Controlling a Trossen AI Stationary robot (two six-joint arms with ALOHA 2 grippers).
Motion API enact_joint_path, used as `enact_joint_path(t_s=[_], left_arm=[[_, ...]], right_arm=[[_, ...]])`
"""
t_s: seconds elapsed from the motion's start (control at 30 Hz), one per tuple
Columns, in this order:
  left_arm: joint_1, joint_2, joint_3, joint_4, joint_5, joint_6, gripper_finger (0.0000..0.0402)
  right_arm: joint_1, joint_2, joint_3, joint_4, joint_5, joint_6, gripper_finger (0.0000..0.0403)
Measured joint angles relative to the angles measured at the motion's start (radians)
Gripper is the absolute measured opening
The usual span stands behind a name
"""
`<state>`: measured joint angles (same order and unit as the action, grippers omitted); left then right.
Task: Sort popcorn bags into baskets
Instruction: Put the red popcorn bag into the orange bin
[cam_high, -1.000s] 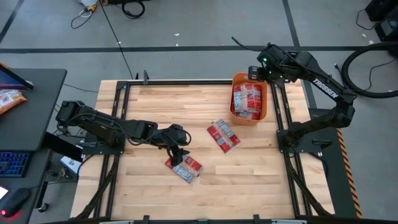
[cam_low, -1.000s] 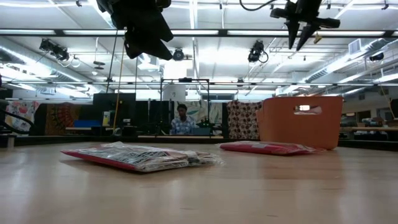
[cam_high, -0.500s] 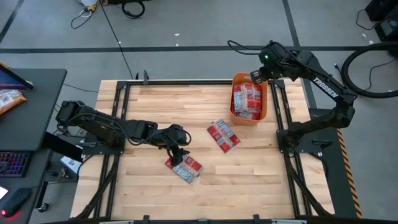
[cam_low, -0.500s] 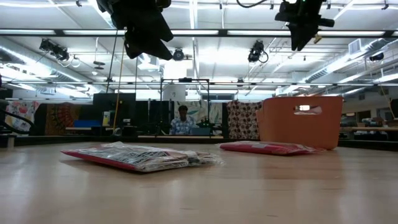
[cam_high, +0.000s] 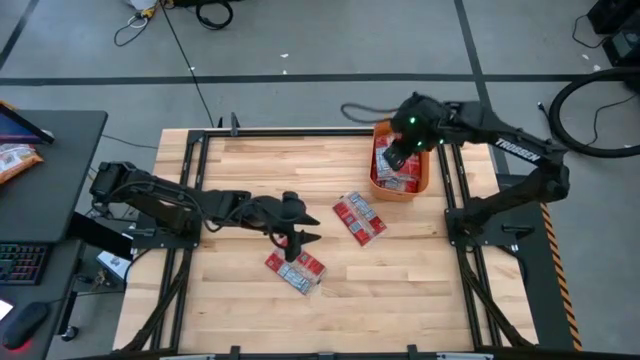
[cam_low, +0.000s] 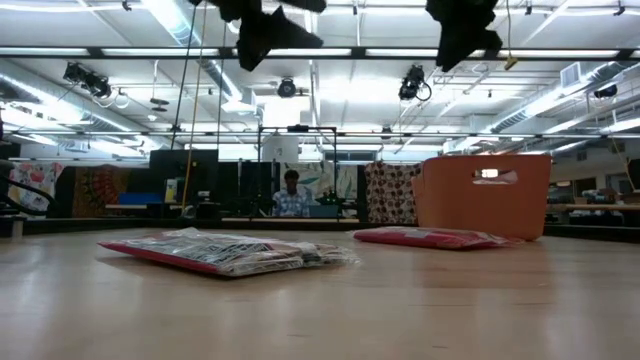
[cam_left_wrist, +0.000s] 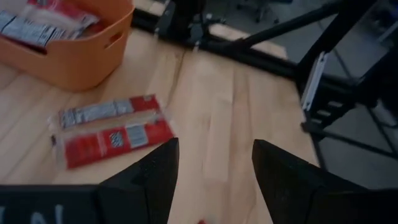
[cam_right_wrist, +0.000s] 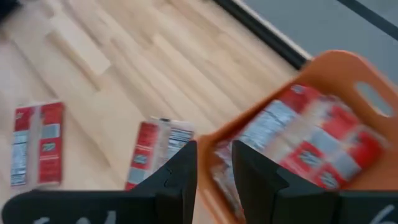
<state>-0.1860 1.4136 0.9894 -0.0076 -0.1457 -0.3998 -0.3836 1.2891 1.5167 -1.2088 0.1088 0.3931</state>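
Note:
The orange basket (cam_high: 401, 195) stands at the table's far right and holds several red popcorn bags (cam_high: 411, 174). One bag lies flat on the wood near the table's middle, and one more (cam_high: 296, 269) lies nearer the front. My left gripper (cam_high: 303, 240) hovers open well above and beyond the front bag, its fingers (cam_left_wrist: 155, 171) spread with nothing between them. My right gripper (cam_high: 393, 161) hangs over the basket's left half, pointing steeply down. Its fingers (cam_right_wrist: 180, 171) stand a narrow gap apart and hold nothing.
Black frame rails (cam_high: 452, 185) run along the table's left and right sides. A desk with a keyboard and an orange snack bag (cam_high: 14, 160) stands left of the table. Bare wood lies along the front edge (cam_high: 380, 310). A person (cam_low: 292, 196) sits far behind the table.
My right gripper has swung from the basket's far right corner toward the table's left and near side, over the basket, rolling and tipping as it went. My left gripper has tipped its fingers upward and risen a little higher above the front bag. The bags have not moved.

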Motion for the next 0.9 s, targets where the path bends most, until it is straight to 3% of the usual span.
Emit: enact_joint_path(t_s=[0.2, 0.53, 0.77, 0.9], left_arm=[[0.0, 0.0, 0.0, 0.108, 0.0, -0.066, 0.0208], [-0.033, 0.0, 0.0, 0.167, 0.032, -0.455, 0.0208], [-0.035, 0.0, 0.0, 0.262, -0.003, -0.485, 0.0208], [-0.035, 0.0, 0.0, 0.255, 0.051, -0.476, 0.0208]], right_arm=[[0.124, 0.0, -0.115, 0.133, -0.004, 0.062, 0.0105], [0.374, -0.001, -0.253, 0.273, 0.035, 0.169, 0.0105], [0.451, 0.0, -0.305, 0.347, 0.081, 0.236, 0.0105], [0.475, 0.0, -0.331, 0.382, 0.081, 0.284, 0.0105]])
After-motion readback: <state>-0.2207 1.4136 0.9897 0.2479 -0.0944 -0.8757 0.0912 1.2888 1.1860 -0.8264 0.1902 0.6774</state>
